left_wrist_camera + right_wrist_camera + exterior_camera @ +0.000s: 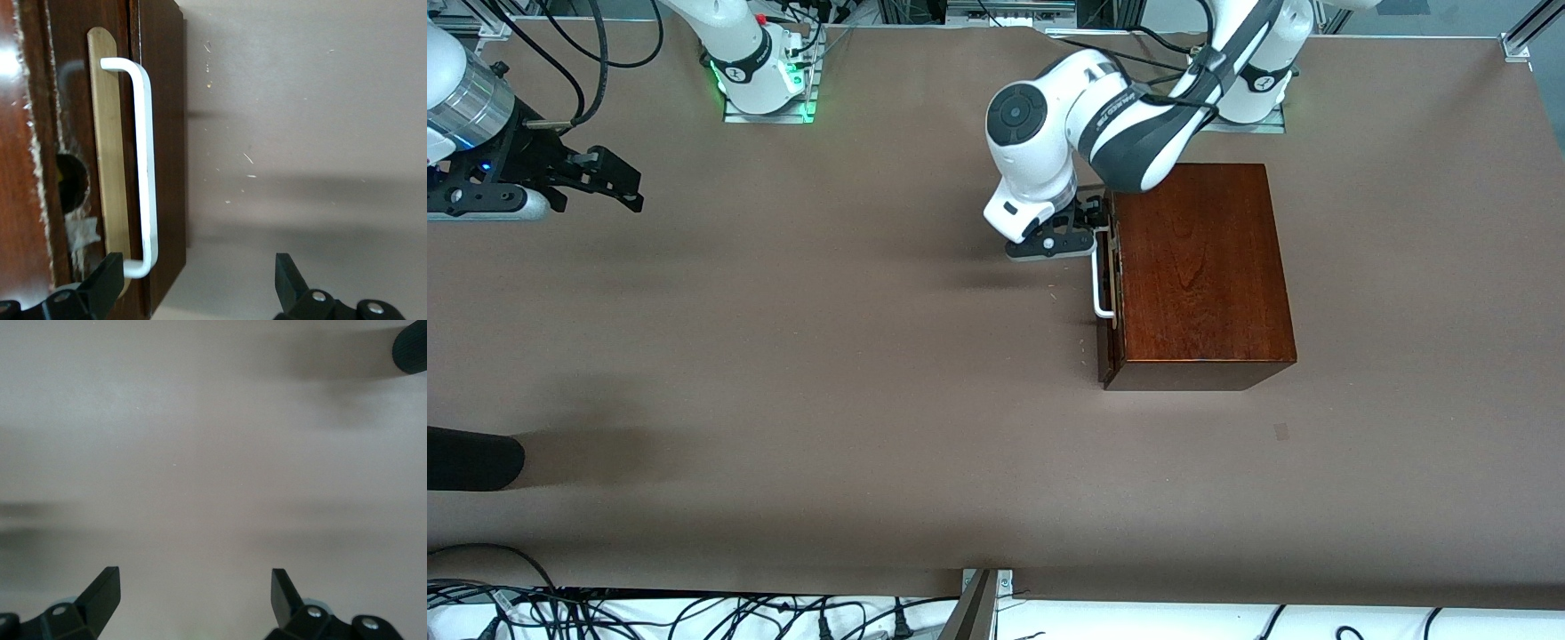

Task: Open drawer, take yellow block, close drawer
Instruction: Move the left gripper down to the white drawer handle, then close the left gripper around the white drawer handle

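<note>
The glossy dark-brown wooden box [1200, 267] stands on the table toward the left arm's end. Its drawer [1112, 293] is pushed in, its dark front [163, 133] carrying a white loop handle [1101, 276] [145, 160]. My left gripper [1080, 233] [198, 277] is open at the end of the handle farther from the front camera. That end lies between the fingers, close to the one by the drawer front [110, 277]. My right gripper [636, 188] [195, 590] waits open over bare table at the right arm's end. The yellow block is hidden.
A black rounded object [471, 458] [410, 347] pokes in at the table's edge at the right arm's end. Brown table surface [827, 356] spreads in front of the drawer. Cables lie along the table's front edge [694, 613].
</note>
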